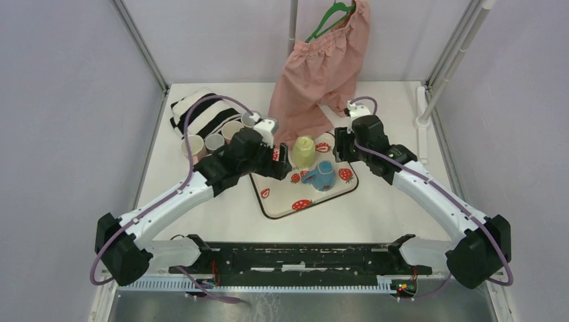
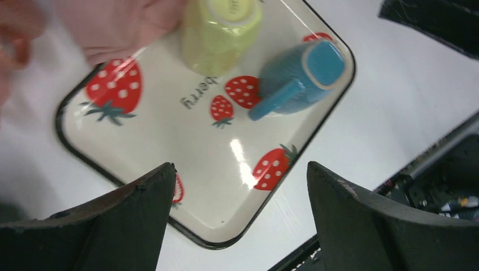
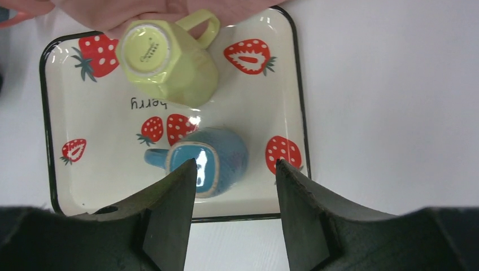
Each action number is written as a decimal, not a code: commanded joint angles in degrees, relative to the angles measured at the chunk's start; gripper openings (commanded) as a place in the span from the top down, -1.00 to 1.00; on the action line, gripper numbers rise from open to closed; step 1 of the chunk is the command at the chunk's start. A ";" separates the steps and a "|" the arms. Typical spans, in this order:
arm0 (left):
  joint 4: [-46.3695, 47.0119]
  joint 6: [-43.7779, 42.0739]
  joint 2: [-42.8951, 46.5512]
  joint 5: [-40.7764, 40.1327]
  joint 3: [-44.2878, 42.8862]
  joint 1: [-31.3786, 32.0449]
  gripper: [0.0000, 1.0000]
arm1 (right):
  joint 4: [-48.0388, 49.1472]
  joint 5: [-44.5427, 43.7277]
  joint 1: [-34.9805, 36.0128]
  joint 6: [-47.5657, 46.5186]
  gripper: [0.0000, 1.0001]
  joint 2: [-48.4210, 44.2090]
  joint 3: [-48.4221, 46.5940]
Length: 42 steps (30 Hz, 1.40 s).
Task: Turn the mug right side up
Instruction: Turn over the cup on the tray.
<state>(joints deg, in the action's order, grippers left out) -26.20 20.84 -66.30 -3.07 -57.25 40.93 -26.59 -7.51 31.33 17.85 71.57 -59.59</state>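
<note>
Two mugs stand bottom-up on a strawberry-print tray [image 1: 276, 209]. The yellow-green mug [image 1: 303, 151] [image 3: 169, 62] is at the tray's far side, its handle towards the pink cloth. The blue mug [image 1: 323, 176] [image 2: 299, 76] [image 3: 226, 155] is nearer, its handle pointing left in the top view. My right gripper [image 3: 236, 162] hangs open above the tray's right part, over the blue mug without touching it. My left gripper [image 2: 240, 166] is open wide over the tray's left edge [image 2: 169, 130], nothing between its fingers.
Pink shorts [image 1: 322, 67] hang from a green hanger and drape onto the table just behind the tray. A striped cloth [image 1: 201, 111] and several mugs lie at the back left. Frame posts [image 1: 443, 74] bound the table's corners.
</note>
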 commanded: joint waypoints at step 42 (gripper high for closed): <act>15.27 -54.77 -31.76 27.92 -9.34 6.09 -0.52 | 8.09 4.63 -3.54 -7.24 -0.24 -25.02 22.09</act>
<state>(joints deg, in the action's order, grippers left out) -11.79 -29.78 -97.03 23.18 -63.33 47.00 -20.16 -3.38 27.94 10.74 47.31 -37.60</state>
